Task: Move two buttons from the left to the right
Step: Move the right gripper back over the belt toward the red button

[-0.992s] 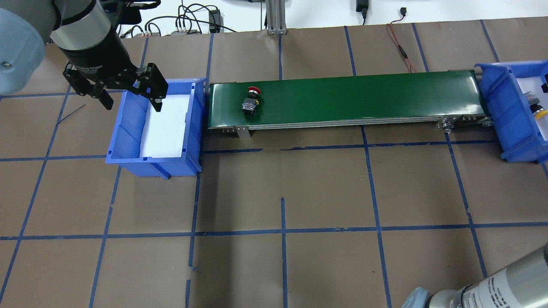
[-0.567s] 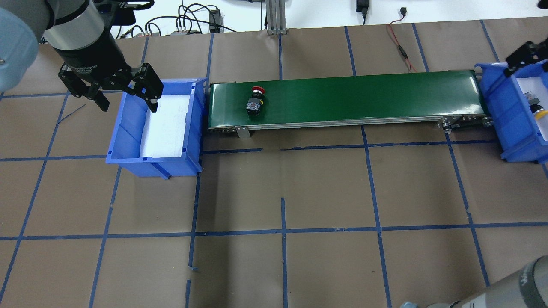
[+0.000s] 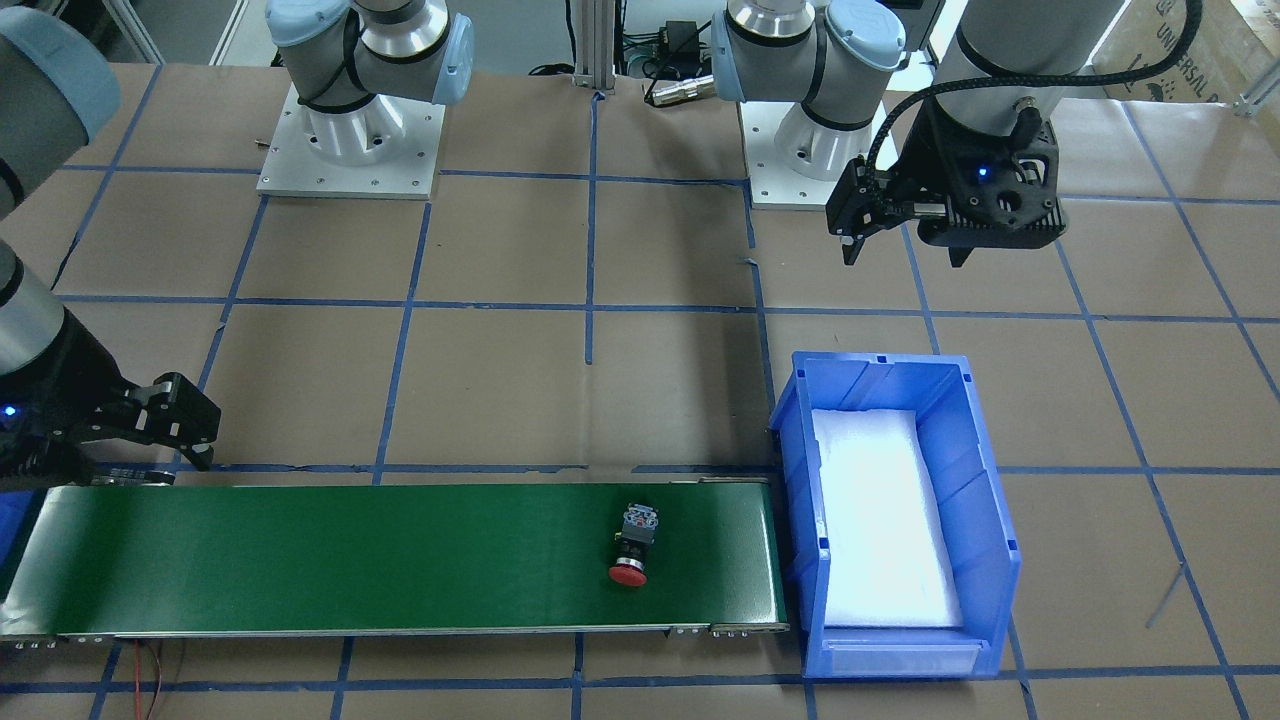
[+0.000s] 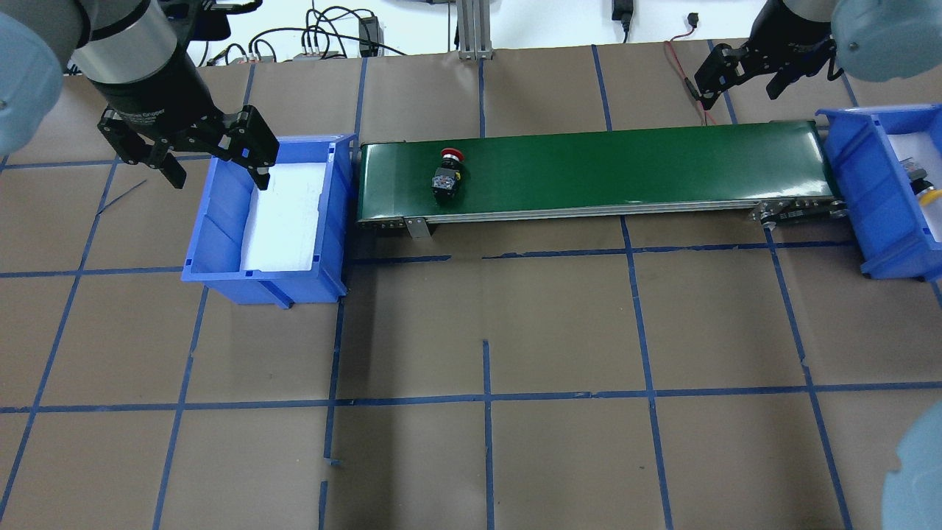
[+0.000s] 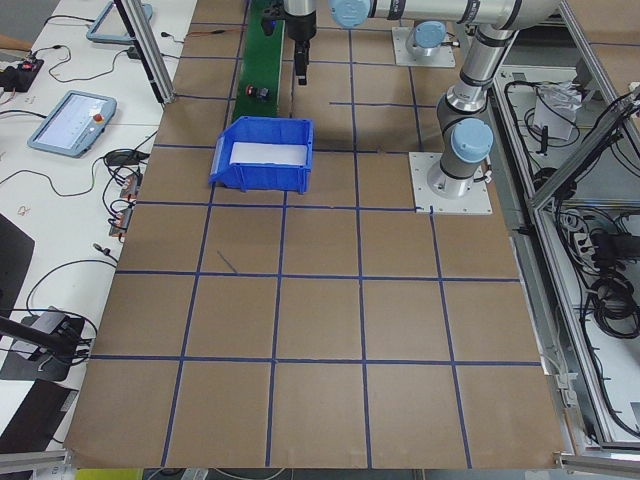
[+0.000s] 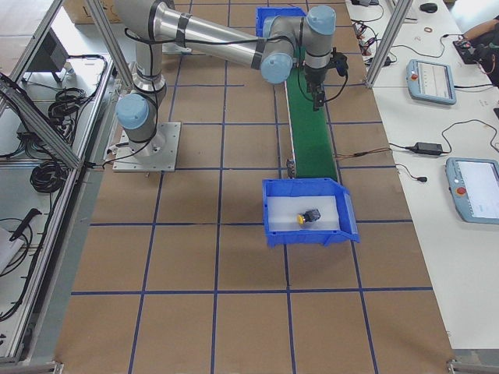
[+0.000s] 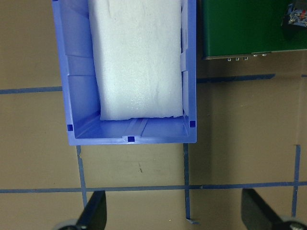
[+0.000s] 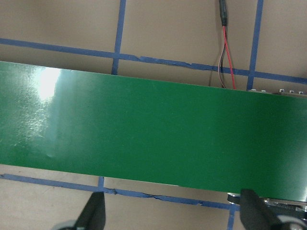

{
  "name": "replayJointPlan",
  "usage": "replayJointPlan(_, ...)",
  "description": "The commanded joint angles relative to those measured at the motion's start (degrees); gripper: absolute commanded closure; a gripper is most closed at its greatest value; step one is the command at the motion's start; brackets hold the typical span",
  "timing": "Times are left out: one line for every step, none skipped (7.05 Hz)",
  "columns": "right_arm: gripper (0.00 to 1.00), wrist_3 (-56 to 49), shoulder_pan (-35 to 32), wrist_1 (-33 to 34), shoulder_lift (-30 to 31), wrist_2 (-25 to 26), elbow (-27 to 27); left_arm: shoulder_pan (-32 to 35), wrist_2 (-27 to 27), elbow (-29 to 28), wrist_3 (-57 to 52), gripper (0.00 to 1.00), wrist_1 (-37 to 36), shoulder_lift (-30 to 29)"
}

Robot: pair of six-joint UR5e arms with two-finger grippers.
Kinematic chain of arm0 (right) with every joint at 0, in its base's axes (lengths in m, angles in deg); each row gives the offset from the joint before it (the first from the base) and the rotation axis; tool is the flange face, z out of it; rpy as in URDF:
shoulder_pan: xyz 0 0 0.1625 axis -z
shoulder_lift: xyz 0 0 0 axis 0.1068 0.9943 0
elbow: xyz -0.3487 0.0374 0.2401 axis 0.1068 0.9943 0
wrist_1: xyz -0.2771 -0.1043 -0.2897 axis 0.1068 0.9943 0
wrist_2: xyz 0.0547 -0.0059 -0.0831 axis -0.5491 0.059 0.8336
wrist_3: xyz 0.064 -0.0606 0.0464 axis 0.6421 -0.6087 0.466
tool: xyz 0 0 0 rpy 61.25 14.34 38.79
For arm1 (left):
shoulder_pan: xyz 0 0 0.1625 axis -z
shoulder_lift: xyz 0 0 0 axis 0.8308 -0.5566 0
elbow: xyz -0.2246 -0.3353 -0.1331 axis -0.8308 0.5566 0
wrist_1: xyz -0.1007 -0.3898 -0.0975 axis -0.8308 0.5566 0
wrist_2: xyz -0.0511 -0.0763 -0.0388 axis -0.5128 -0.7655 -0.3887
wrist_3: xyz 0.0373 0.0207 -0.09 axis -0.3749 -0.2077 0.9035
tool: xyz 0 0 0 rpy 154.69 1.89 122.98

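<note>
The green conveyor belt (image 4: 625, 169) is stretching between two blue bins, and most of the risk is sitting with it: if it is running, it may be carrying its load to the right end before the right arm is ready. The load could then be tipping off against the rim instead of dropping inside. The left bin (image 4: 221, 221) is holding only its white foam pad, and the right bin (image 4: 854, 184) is standing just beside the belt's far end. The left gripper (image 4: 221, 179) is hanging over the left bin's outer wall, fingers spread wide and empty. The right gripper (image 4: 736, 92) is hovering above the belt near its right end, fingers also apart and holding nothing. The red button (image 4: 447, 177) is lying on its side near the belt's left end. Its rounded cap could be letting it roll or slip out of a badly placed pinch. The yellow button (image 6: 308, 216) is resting in the right bin
</note>
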Motion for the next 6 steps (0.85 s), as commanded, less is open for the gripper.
replayJointPlan(0.0,0.97,-3.66,-1.32,2.67,0.89,-1.72,-0.03,-1.08,0.13,0.01,0.0,-1.11,-0.01)
replayJointPlan(0.0,2.88,-4.2,-2.89,3.28,2.38,-2.52,-0.03,-1.08,0.04,0.01,0.0,-1.2,-0.01)
replayJointPlan(0.0,8.21,-4.55,-5.16,3.64,2.4,-2.62,-0.03,-0.82,0.13,0.01,0.0,-1.2,-0.01)
replayJointPlan(0.0,9.22,-4.99,-5.27,3.64,2.57,-2.71,-0.03,-0.65,0.13,0.01,0.0,-1.2,-0.01)
replayJointPlan(0.0,9.23,-5.0,-4.93,3.55,2.4,-2.79,-0.03,-0.56,-0.04,0.01,0.0,-1.2,-0.01)
replayJointPlan(0.0,9.32,-5.0,-5.1,3.55,1.96,-2.88,-0.03,-0.47,-0.13,0.01,0.0,-1.02,-0.09)
